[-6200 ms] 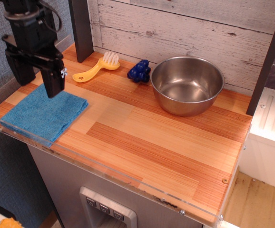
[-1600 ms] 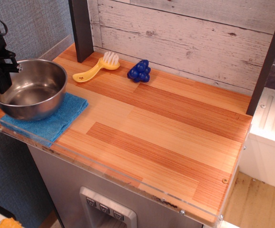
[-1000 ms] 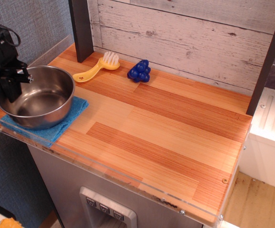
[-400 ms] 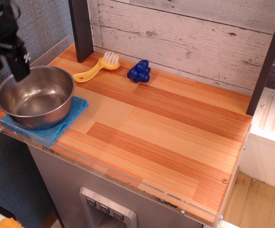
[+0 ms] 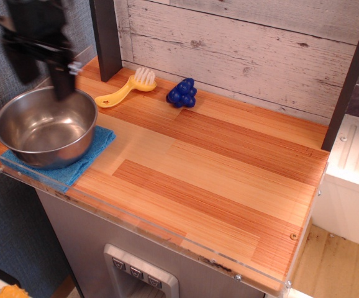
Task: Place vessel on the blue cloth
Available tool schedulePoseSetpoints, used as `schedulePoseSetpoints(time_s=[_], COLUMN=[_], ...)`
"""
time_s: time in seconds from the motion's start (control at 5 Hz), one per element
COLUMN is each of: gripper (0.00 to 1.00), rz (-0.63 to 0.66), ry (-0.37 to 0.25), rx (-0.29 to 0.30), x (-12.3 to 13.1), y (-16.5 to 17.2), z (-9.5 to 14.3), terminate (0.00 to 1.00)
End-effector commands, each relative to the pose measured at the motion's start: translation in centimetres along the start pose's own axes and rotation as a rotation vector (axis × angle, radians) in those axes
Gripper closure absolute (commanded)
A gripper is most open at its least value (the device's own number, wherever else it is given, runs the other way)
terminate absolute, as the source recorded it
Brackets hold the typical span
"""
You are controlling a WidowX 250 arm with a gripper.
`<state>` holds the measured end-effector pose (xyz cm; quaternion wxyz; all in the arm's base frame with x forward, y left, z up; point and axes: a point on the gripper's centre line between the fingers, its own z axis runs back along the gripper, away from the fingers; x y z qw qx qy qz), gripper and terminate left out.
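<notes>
The shiny steel bowl, the vessel [image 5: 46, 127], stands upright on the blue cloth [image 5: 89, 155] at the left end of the wooden counter. The cloth shows only around the bowl's front and right side. My black gripper [image 5: 43, 77] hangs above the bowl's far rim, blurred by motion. Its two fingers [image 5: 60, 74] stand apart and hold nothing; it is clear of the bowl.
A yellow brush [image 5: 127, 87] and dark blue toy grapes [image 5: 182, 93] lie near the back wall. A dark post [image 5: 105, 37] stands behind the gripper. A clear plastic lip [image 5: 136, 220] runs along the counter's front edge.
The bowl went from the right of the counter onto the cloth. In the last second I let go of its rim, lifted, and moved right toward the back.
</notes>
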<state>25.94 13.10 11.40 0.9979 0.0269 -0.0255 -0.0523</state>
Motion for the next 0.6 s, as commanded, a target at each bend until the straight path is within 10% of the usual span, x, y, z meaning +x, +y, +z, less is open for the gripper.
schedulePoseSetpoints(time_s=[0.0, 0.2, 0.4], gripper=[0.0, 0.0, 0.0], rz=[0.024, 0.024, 0.024], ry=[-0.05, -0.05, -0.05], rx=[-0.006, -0.006, -0.006], x=[-0.65, -0.65, -0.65], y=[-2.06, -2.06, -2.06], z=[2.38, 2.38, 2.38], terminate=[0.0, 0.0, 1.0])
